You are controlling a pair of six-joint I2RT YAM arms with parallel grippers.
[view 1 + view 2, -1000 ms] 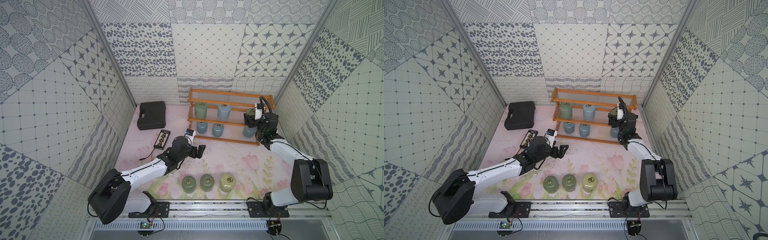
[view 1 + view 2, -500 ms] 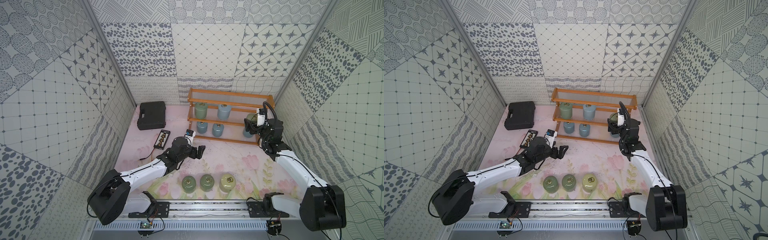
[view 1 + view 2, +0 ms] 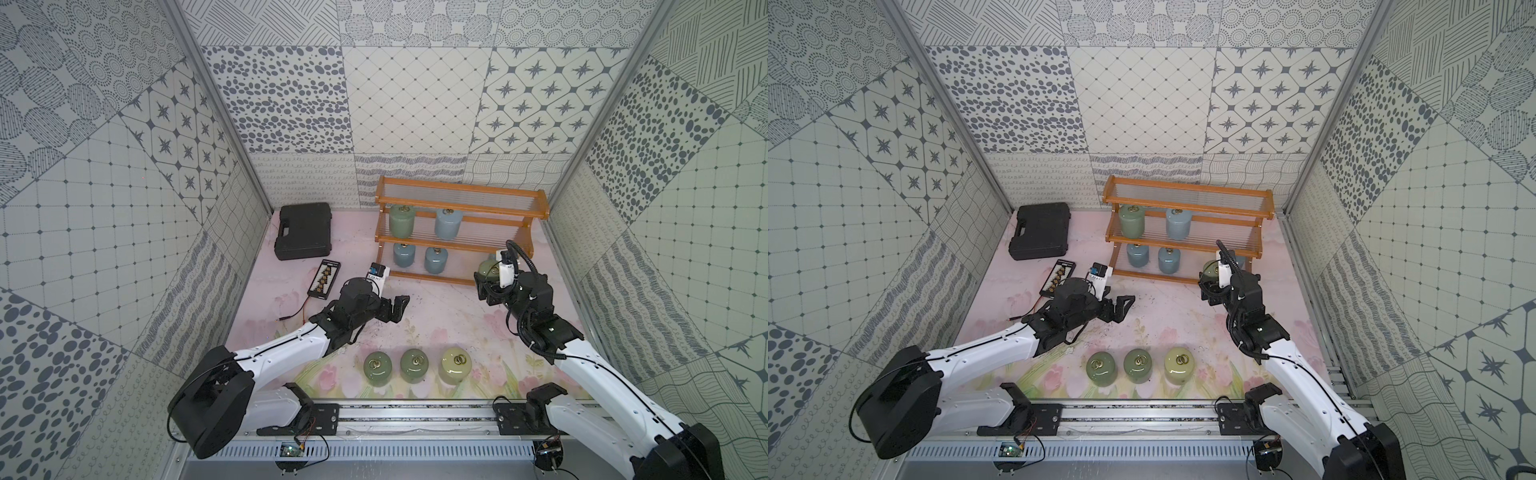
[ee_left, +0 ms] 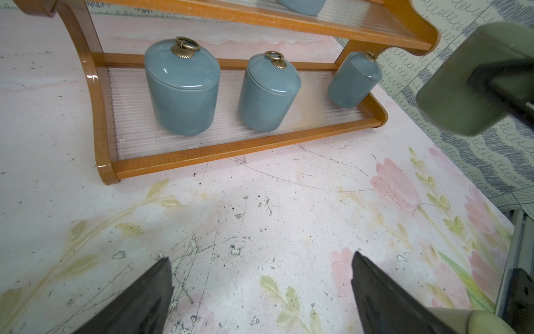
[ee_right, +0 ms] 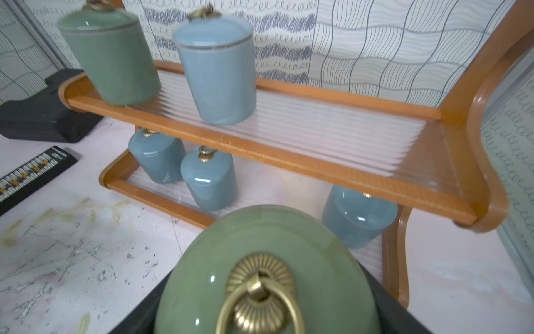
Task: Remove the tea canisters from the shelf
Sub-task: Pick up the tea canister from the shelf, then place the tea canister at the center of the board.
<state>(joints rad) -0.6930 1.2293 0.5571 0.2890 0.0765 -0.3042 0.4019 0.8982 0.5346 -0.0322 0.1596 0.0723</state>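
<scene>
Left gripper (image 4: 261, 257): jaws spread wide, empty, low over the table (image 4: 260, 202), aimed at the shelf (image 3: 461, 192). Shelf bottom tier, left to right: left blue jar (image 4: 182, 86), middle blue jar (image 4: 268, 92) and right blue jar (image 4: 354, 79), all upright with ring handles up. The first two lie almost straight ahead of the open jaws, so the left arm looks the nearer one for them. Middle tier: shelf green jar (image 3: 400, 222) and upper blue jar (image 3: 448, 223), upright, side by side but apart. The top tier holds nothing. Off the shelf, in a row near the front rail: first green jar (image 3: 377, 368), second green jar (image 3: 414, 365) and cream jar (image 3: 456, 365). Right gripper (image 3: 489, 286): clamped around the body of the held green jar (image 5: 265, 260), lid toward the wrist camera. The jar is lifted off the table, axis tipped, just in front of the shelf's right end and clear of it. The free spot beside the cream jar lies back toward the right arm's base, so that is the likely set-down. Five jars left to pull.
</scene>
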